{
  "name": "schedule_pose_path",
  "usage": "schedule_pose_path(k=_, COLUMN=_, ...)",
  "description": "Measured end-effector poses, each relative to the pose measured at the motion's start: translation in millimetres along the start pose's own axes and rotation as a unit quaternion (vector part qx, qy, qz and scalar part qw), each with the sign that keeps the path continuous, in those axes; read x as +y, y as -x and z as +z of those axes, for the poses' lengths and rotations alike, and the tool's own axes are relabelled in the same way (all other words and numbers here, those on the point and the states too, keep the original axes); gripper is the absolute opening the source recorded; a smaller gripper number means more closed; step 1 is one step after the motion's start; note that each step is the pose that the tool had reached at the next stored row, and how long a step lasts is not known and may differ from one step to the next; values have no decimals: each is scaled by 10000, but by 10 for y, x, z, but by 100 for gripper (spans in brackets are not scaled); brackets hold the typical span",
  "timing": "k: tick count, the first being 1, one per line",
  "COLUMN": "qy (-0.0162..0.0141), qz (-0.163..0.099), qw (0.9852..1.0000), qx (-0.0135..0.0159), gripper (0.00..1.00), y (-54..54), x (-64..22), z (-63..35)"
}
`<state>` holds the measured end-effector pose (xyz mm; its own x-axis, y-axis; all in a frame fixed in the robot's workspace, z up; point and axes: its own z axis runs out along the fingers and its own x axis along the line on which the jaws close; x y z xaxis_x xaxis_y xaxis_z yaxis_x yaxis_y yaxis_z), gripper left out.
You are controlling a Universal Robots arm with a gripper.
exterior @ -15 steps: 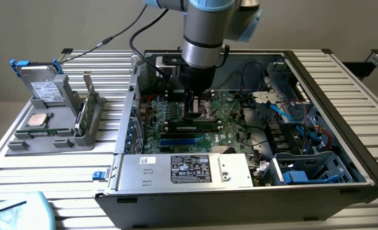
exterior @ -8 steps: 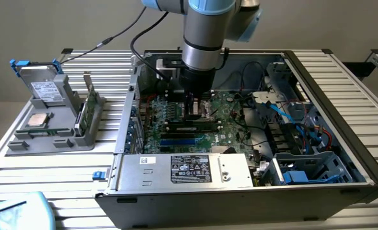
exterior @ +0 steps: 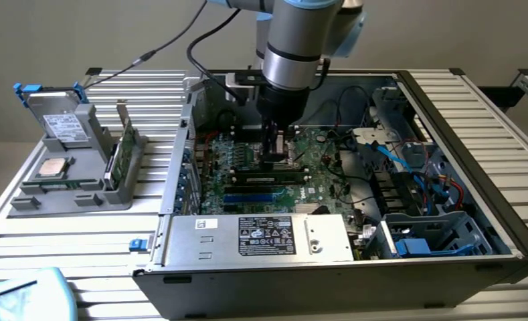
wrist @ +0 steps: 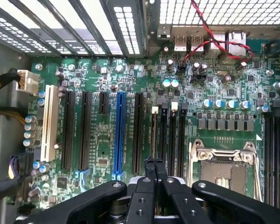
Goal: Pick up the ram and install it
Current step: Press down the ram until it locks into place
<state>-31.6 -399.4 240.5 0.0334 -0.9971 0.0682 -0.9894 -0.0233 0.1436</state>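
I am down inside the open computer case [exterior: 476, 167], which sits on a slatted table [exterior: 58, 234]. The green motherboard [wrist: 102, 79] spreads out under me. A boxy silver power supply [exterior: 255, 237] fills the near side of the case. Toward the exterior view's right there is a tangle of blue cables [exterior: 407, 160] among metal brackets. A twisted red wire [wrist: 210, 32] runs along the back edge of the board, well away from me. Next to my tips are a row of long black slots and one blue slot [wrist: 120, 130], and on the other side is the open processor socket [wrist: 221, 168]. Nothing lies between me and the board. Outside the case, toward the exterior view's left, a grey holder [exterior: 31, 200] carries a drive [exterior: 63, 124] with blue clips, a square silver chip [exterior: 51, 167] and a green stick [exterior: 125, 154] standing on edge. My gripper [exterior: 277, 159] [wrist: 154, 164] has its fingers [wrist: 149, 169] pressed together with nothing between them. The ram [exterior: 266, 178] [wrist: 154, 130] looks set in one of the narrow slots beside the socket. It lies lengthwise just under my tips, and I cannot tell whether I touch it.
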Motion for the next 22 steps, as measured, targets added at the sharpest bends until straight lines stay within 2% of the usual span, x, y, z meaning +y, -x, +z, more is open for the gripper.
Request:
schedule_pose_path(k=4, qy=45, qz=-6, qw=10000, qx=0, gripper=10, y=-8, x=-124, z=-62)
schedule_pose_path(k=7, qy=68, qz=-12, qw=10000, qx=-2, gripper=10, y=-11, x=-228, z=-86)
schedule_pose_path(k=22, qy=71, qz=-13, qw=10000, qx=-3, gripper=10, y=-12, x=-230, z=-87)
